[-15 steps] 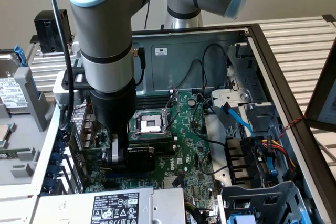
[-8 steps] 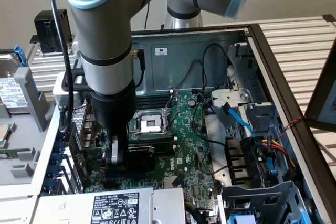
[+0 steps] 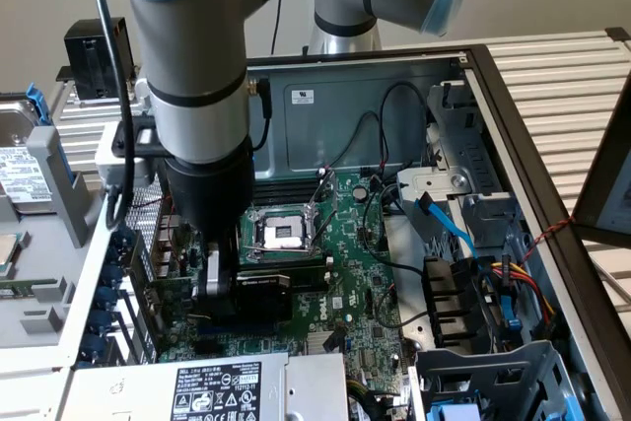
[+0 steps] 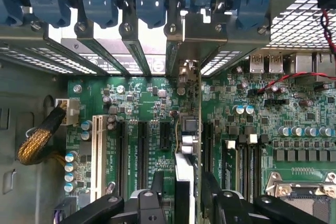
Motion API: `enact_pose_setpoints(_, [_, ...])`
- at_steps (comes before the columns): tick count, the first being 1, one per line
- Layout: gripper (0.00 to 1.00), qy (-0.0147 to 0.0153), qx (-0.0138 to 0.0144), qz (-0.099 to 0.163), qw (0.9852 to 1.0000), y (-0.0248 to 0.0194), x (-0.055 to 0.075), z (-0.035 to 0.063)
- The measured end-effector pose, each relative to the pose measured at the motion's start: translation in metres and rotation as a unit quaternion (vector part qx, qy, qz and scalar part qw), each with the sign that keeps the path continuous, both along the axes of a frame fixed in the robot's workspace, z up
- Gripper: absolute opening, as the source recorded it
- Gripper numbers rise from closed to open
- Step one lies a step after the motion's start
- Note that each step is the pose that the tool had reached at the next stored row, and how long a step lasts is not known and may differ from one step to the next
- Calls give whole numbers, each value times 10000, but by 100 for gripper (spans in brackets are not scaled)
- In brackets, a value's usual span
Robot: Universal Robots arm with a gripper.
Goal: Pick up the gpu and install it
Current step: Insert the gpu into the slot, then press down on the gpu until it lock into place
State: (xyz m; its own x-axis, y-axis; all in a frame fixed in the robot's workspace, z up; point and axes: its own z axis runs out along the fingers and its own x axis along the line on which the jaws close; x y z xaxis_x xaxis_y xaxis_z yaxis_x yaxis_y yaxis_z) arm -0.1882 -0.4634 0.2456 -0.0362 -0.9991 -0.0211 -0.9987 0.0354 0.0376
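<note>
- We see the gripper point(image 3: 219, 278) reaching down into the open computer case point(image 3: 513, 125).
- The gpu point(image 4: 185, 182) stands on its edge in a slot on the big green board point(image 4: 294, 129), right between the jaws.
- The jaws stand a little apart on each side of the card; we cannot tell if they still squeeze it.
- The case also holds cables point(image 3: 449, 224) and a power box point(image 3: 222, 386).

- The gripper point(image 3: 219, 278) can be seen below the arm's black wrist in the exterior view, reaching down by the gpu, but its fingertips cannot be made out there.
- The gpu point(image 3: 264, 288) has its near end behind the gripper (white lettering too small to read).
- The gpu's lower part runs past the wrist view's edge.
- The power supply label point(image 3: 219, 388) is cut off by the picture's edge.
</note>
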Motion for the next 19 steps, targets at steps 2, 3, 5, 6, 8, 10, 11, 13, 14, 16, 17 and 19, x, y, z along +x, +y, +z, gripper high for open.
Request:
enact_pose_setpoints(2, [42, 0, 1, 0, 10000, 0, 0, 91])
enact_pose_setpoints(3, [42, 1, -1, 0, 10000, 0, 0, 140])
enact_pose_setpoints(5, [42, 0, -1, 0, 10000, 0, 0, 229])
enact_pose_setpoints(6, [42, 1, -1, 0, 10000, 0, 0, 276])
enact_pose_setpoints(8, [42, 1, -1, 0, 10000, 0, 0, 365])
enact_pose_setpoints(10, [42, 1, -1, 0, 10000, -1, 1, 452])
enact_pose_setpoints(11, [42, 2, -1, 0, 10000, -1, 0, 468])
enact_pose_setpoints(13, [42, 2, 0, 1, 10000, 0, 1, 468])
enact_pose_setpoints(14, [42, 2, 0, 1, 10000, 0, 1, 468])
enact_pose_setpoints(16, [42, 3, 0, -1, 10000, -1, 1, 468])
enact_pose_setpoints(17, [42, 3, 0, -2, 10000, -1, 1, 468])
enact_pose_setpoints(19, [42, 3, 0, -2, 10000, -1, 1, 468])
